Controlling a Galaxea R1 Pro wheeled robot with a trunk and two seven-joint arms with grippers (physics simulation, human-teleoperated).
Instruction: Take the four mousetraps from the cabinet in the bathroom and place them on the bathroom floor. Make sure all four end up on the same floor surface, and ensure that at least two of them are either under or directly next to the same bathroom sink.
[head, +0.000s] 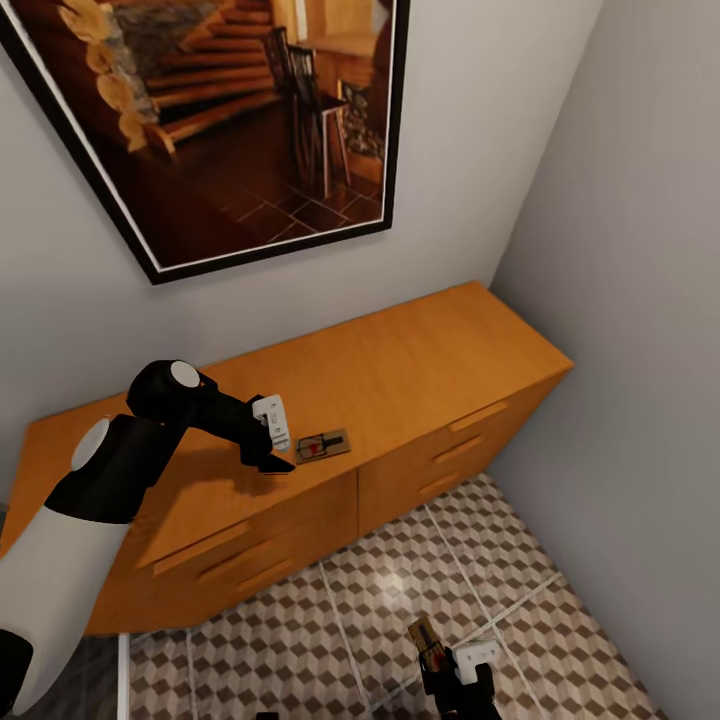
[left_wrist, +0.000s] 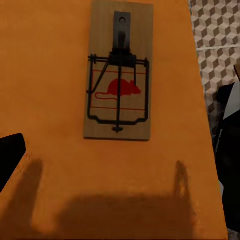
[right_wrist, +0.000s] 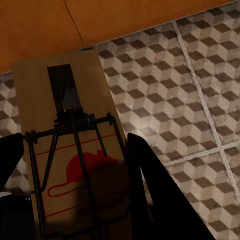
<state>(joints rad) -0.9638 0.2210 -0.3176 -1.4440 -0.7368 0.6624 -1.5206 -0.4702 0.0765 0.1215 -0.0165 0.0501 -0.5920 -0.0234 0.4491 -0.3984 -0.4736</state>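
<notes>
One mousetrap (head: 322, 445) (left_wrist: 119, 75) lies flat on top of the orange-brown cabinet (head: 420, 370), near its front edge. My left gripper (head: 278, 460) hovers open just beside that mousetrap, a little above the cabinet top. In the left wrist view one dark finger (left_wrist: 10, 155) shows well to the side of the board, and the finger shadows fall short of it. Well above the bathroom floor (head: 350, 600), in front of the cabinet, my right gripper (head: 440, 662) is shut on a second mousetrap (head: 425, 636) (right_wrist: 70, 150), which sits between its dark fingers (right_wrist: 150, 195).
The cabinet stands in a corner, with a grey wall (head: 640, 350) close on the right. A large framed picture (head: 230, 110) hangs on the wall above it. The cabinet's drawer fronts (head: 440, 450) with bar handles face the patterned tiles.
</notes>
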